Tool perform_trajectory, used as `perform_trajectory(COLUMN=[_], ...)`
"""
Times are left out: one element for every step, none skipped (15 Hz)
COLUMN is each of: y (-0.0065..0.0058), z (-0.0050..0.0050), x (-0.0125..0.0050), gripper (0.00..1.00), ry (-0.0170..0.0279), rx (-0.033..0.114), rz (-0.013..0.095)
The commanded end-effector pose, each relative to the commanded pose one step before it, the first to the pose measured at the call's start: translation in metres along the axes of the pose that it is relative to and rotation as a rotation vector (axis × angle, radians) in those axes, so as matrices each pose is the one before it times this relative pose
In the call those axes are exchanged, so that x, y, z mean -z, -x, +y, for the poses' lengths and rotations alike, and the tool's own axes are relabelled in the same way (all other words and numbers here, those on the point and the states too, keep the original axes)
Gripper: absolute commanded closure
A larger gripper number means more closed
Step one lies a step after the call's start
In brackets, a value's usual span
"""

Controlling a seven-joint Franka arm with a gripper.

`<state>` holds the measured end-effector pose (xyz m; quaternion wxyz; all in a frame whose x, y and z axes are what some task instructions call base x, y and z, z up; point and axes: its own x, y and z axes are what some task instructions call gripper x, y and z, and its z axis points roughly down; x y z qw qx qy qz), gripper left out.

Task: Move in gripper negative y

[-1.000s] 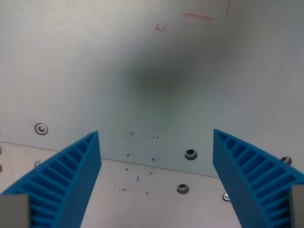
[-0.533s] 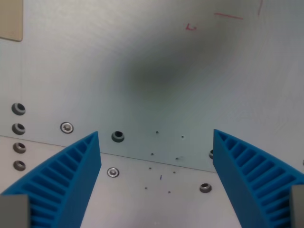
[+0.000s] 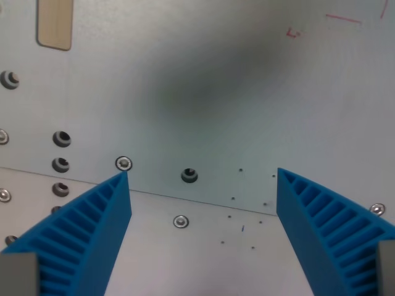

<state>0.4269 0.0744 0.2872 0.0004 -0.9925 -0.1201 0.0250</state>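
Counter (image 3: 203,74): pale grey metal plates fill the whole wrist view; a seam runs from the left edge, slanting slightly down to the right, passing behind both blue fingers.
Shadow (image 3: 191,86): a soft dark blur on the counter, far of the seam, around the middle.
Gripper (image 3: 203,240): its two ribbed blue fingers (image 3: 80,240) rise from the near corners, spread wide apart with nothing between them; only bare counter shows in the gap.
Tan patch (image 3: 54,24): a beige rounded rectangle at the far left, cut by the top edge.
Red marks (image 3: 343,18): thin red lines and a small scribble at the far right.
Holes (image 3: 189,175): one dark hole just far of the seam near the middle; a column of others at the left, far of the left finger.
Screws (image 3: 180,221): one silver head near of the seam; another (image 3: 124,163) just far of the left fingertip; one more at the right edge.
Specks (image 3: 242,228): small dark dots scattered right of centre, on both sides of the seam.
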Motion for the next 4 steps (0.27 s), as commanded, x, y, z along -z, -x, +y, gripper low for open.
perform_trajectory(y=[0.01015, 0.0, 0.0, 0.0], z=[-0.01466, -0.005, -0.005, -0.005], x=[0.00515, 0.0, 0.0, 0.0], gripper=[0.0, 0.0, 0.0, 0.0], ry=[0.00425, 0.0, 0.0, 0.0], rx=[-0.0196, 0.0, 0.0, 0.0], rz=[0.0365, 0.0, 0.0, 0.0])
